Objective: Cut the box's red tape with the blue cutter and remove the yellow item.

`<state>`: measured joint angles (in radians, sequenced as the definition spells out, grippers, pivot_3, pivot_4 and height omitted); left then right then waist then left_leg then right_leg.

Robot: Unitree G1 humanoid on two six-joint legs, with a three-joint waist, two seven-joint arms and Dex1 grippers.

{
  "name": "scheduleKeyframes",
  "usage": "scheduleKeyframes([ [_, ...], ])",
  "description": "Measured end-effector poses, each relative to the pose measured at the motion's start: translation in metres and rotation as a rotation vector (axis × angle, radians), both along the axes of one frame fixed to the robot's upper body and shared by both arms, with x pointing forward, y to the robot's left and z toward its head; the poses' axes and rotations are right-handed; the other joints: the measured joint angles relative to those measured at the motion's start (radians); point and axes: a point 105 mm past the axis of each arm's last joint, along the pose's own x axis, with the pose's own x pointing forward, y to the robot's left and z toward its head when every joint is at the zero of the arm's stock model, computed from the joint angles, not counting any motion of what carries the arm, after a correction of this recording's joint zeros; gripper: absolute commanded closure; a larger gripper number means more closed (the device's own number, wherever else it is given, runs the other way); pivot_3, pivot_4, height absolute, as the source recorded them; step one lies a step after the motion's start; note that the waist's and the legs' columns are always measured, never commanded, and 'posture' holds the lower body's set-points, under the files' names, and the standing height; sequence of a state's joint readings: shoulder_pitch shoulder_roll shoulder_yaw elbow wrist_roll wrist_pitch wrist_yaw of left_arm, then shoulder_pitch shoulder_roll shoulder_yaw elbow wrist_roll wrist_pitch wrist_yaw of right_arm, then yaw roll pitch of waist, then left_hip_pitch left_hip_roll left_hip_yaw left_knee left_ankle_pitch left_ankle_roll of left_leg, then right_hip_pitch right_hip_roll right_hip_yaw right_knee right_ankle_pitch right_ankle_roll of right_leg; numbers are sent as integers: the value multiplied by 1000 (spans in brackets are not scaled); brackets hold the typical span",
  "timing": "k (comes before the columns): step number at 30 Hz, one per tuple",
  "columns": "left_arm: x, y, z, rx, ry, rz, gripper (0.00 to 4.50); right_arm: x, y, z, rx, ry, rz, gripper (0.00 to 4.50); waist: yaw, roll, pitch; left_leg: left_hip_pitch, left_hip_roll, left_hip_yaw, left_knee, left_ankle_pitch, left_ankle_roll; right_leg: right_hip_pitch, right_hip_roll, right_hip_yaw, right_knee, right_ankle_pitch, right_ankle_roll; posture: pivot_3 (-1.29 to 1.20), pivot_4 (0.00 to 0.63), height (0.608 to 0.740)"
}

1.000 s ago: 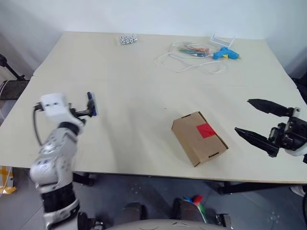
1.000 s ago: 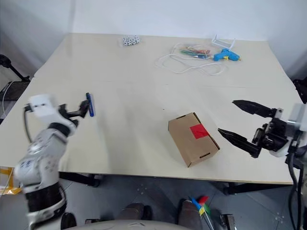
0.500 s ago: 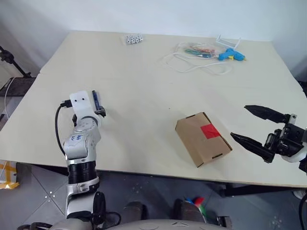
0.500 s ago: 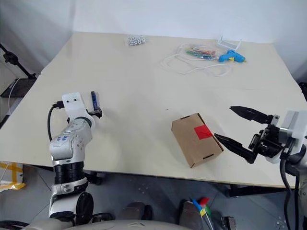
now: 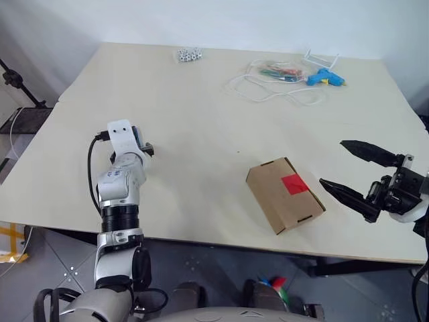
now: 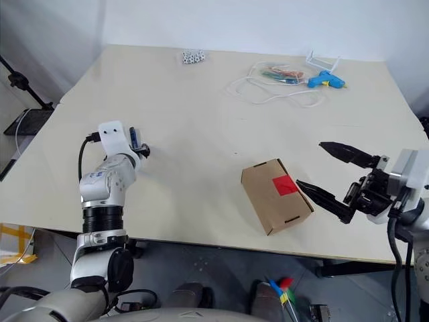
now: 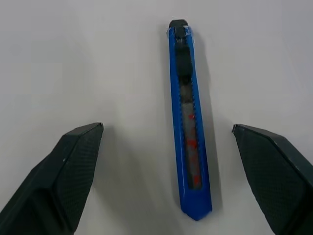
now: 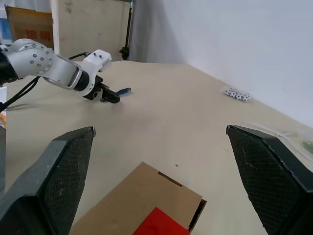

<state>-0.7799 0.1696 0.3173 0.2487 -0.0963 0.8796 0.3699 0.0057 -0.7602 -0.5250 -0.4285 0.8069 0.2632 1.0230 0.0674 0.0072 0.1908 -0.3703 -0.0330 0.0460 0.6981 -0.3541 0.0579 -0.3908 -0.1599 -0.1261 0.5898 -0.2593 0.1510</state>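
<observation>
Cutter [image 7: 188, 122] lies flat between your left gripper [image 7: 168, 171]'s wide-open jaws; close off-centre and it may skid. Your right gripper [image 5: 355, 174] gapes empty beside the box [image 5: 284, 194].

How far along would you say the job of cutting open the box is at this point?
Nothing is finished: the red tape is uncut on the closed box. In hand: the open left gripper brackets the blue cutter, which lies flat on the table, ungrasped. Left: grasping, cutting, removing the yellow item. The right gripper waits open beside the box.
</observation>
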Motion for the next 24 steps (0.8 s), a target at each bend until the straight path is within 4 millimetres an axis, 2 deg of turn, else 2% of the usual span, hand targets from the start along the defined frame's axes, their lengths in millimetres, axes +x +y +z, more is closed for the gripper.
scheduleKeyframes([
  [1, 0, -1, 0, 3, 3, -1, 577, 0, 0, 0, 4, 1, 1, 0, 0, 0, 0, 0, 0, 0, 0, 0, 0, 0, 0, 0, 0, 0, 0, 0, 150, 740],
  [12, -5, -12, -4, -27, 6, 2, 3995, 1, 1, 0, 13, 2, -4, 0, -12, 1, -1, 1, 0, 2, 0, 0, 0, 0, 0, 2, 0, 0, 0, 0, 150, 740],
  [13, -5, -12, -4, -27, 6, 3, 4112, 1, 1, 0, 14, 2, -4, 0, -13, 1, -1, 2, 0, 2, 0, 0, 0, 0, 0, 2, 0, 0, 0, 0, 150, 740],
  [24, -12, -8, -6, -51, -21, -28, 4112, 1, 1, -1, 25, -1, -9, 0, -16, 2, -1, 2, 1, 4, -1, 0, 0, -1, 0, 4, 0, 0, 0, 0, 150, 740],
])
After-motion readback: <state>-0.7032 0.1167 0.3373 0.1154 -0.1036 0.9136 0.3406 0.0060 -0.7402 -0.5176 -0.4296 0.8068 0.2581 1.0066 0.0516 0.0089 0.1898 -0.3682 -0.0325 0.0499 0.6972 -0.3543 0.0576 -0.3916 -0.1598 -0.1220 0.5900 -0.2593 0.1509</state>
